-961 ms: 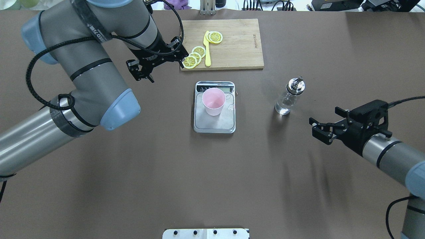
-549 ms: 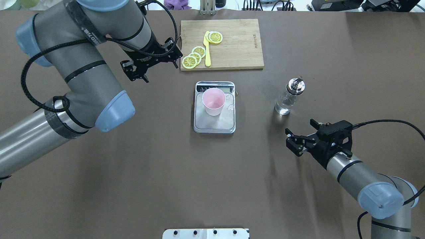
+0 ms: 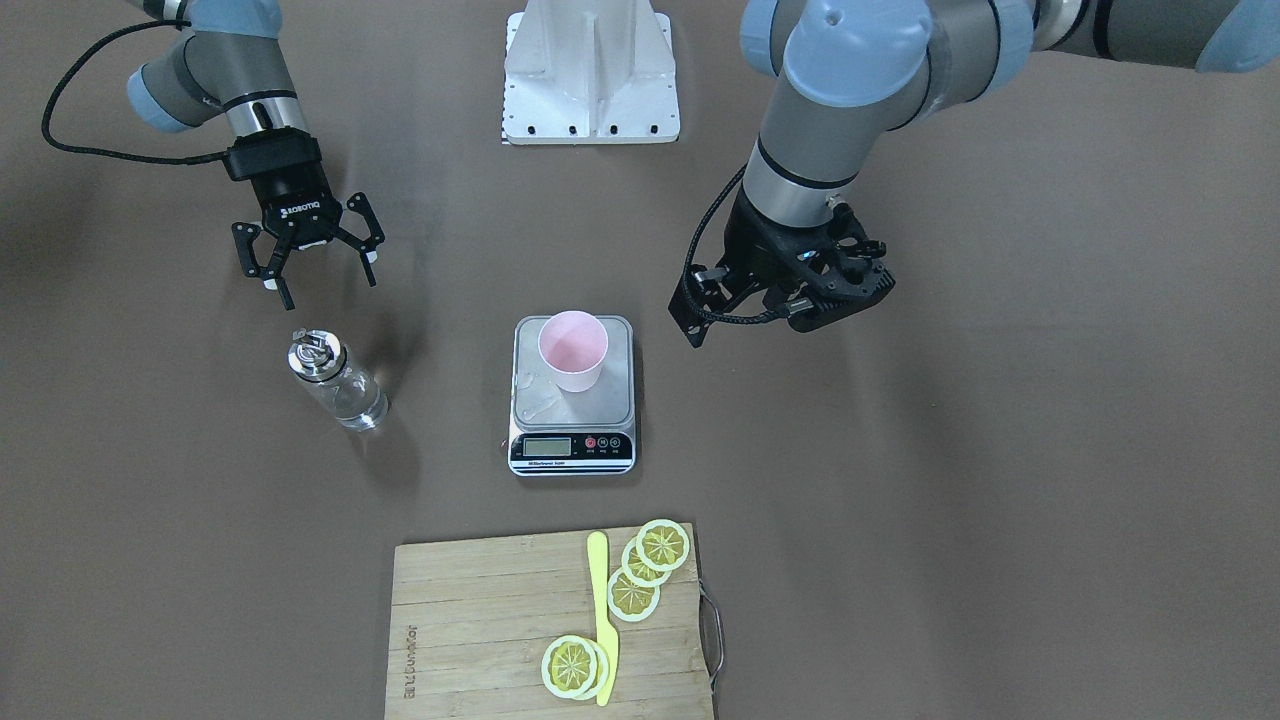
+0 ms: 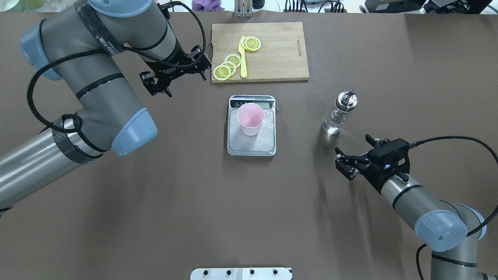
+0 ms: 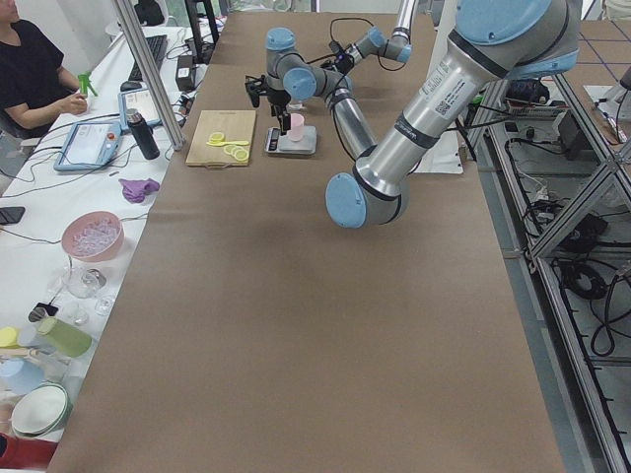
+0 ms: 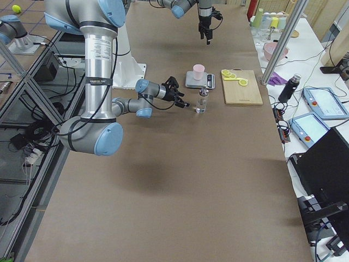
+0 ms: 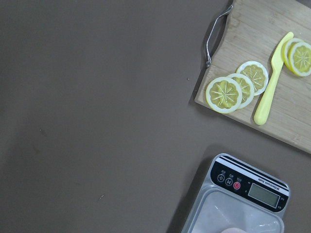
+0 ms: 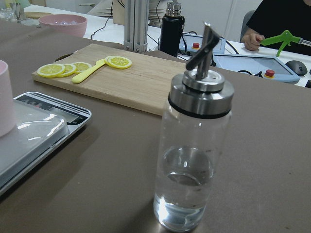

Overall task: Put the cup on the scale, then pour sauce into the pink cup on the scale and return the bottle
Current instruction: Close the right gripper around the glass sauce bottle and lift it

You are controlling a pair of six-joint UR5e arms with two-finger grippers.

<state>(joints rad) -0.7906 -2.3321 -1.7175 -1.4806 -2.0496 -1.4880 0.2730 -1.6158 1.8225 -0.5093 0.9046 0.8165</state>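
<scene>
- Pale pink tapered plastic cup (image 4: 250, 118) stands on the silver-plated kitchen scale (image 4: 251, 148).
- Right gripper (image 3: 325, 282), jaws apart, faces the clear glass bottle (image 4: 335, 118) toward the table's (image 4: 155, 217) right edge; it is best clamped mid-glass and kept upright.

pink cup (image 5: 297, 125) seemingly atop scale (image 5: 287, 147)

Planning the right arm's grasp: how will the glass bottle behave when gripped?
Smooth clear glass: the bottle is probably slippery and breakable. Tall, narrow, with a metal cap on top, it may tip if pushed high. Only the lower part holds liquid, so likely fairly light.
</scene>
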